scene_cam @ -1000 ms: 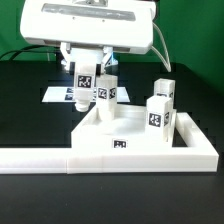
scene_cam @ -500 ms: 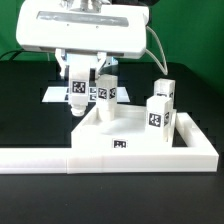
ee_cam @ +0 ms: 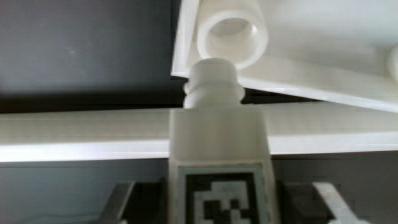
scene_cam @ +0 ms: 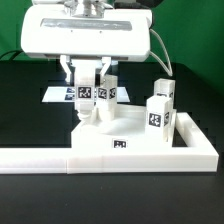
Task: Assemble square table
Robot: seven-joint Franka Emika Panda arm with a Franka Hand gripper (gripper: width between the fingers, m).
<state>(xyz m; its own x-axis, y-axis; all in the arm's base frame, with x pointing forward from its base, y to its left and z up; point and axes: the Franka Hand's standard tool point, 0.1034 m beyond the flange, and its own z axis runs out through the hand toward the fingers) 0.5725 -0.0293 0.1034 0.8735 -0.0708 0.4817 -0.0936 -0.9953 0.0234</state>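
The white square tabletop (scene_cam: 130,133) lies flat against the L-shaped wall, with a tag on its front edge. My gripper (scene_cam: 86,80) is shut on a white tagged leg (scene_cam: 86,95) and holds it upright over the tabletop's near corner on the exterior view's left. In the wrist view the held leg (ee_cam: 217,150) runs out from between the fingers (ee_cam: 128,202) of my gripper (ee_cam: 217,208). Its rounded screw tip sits just short of a round hole (ee_cam: 231,35) in the tabletop's corner (ee_cam: 320,70). One more leg (scene_cam: 107,94) stands close beside the held one. Two legs (scene_cam: 158,112) stand at the right.
The long low white L-shaped wall (scene_cam: 60,160) runs along the front and up the right side of the tabletop. The marker board (scene_cam: 58,96) lies behind at the exterior view's left. A white cable hangs at the back right.
My gripper has come down with the leg. The other legs have not moved.
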